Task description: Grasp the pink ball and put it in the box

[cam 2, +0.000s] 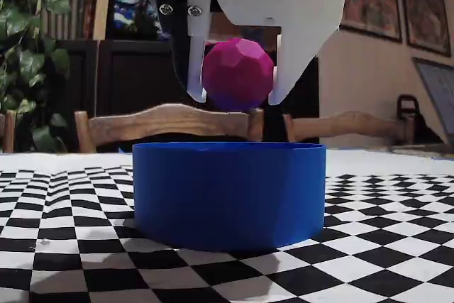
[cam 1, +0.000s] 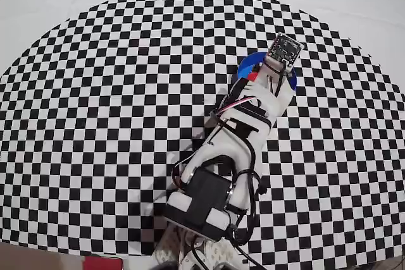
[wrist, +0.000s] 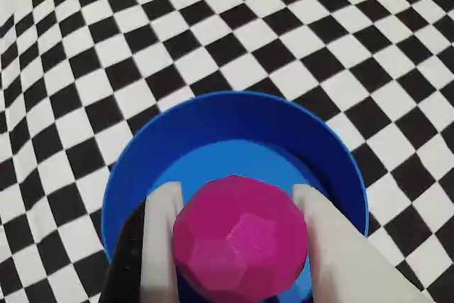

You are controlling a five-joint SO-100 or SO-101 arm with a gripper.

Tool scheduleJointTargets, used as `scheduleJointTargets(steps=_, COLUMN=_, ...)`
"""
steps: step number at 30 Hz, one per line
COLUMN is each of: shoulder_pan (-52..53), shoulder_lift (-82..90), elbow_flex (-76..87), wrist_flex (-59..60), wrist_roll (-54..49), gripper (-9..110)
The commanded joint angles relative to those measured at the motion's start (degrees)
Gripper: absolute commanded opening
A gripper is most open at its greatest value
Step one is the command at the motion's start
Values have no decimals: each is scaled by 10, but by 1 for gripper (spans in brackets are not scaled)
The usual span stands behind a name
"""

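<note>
The pink ball (wrist: 240,239) (cam 2: 237,74) is a faceted magenta sphere held between my two white fingers. My gripper (wrist: 234,200) (cam 2: 237,97) is shut on it, one finger on each side. In the fixed view the ball hangs in the air a little above the rim of the box (cam 2: 228,193), a round bright-blue container. The wrist view looks down past the ball into the box (wrist: 234,115), whose flat blue bottom lies directly beneath. In the overhead view my arm covers most of the box (cam 1: 247,64) and the ball is hidden.
A black-and-white checkered cloth (cam 1: 114,105) covers the table around the box. My arm's base (cam 1: 202,203) sits near the front edge in the overhead view. Wooden chair backs (cam 2: 167,124) and a plant (cam 2: 25,54) stand behind the table.
</note>
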Motion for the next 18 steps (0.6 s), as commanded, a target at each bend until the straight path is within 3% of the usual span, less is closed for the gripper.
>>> scheduleJointTargets(steps=1, shoulder_pan=-4, shoulder_lift=-6, elbow_flex=-34, wrist_flex=-4, wrist_roll=4, gripper=0)
scheduleJointTargets(steps=18, shoulder_pan=-15, shoulder_lift=-60, elbow_flex=-84, wrist_flex=-4, wrist_roll=4, gripper=0)
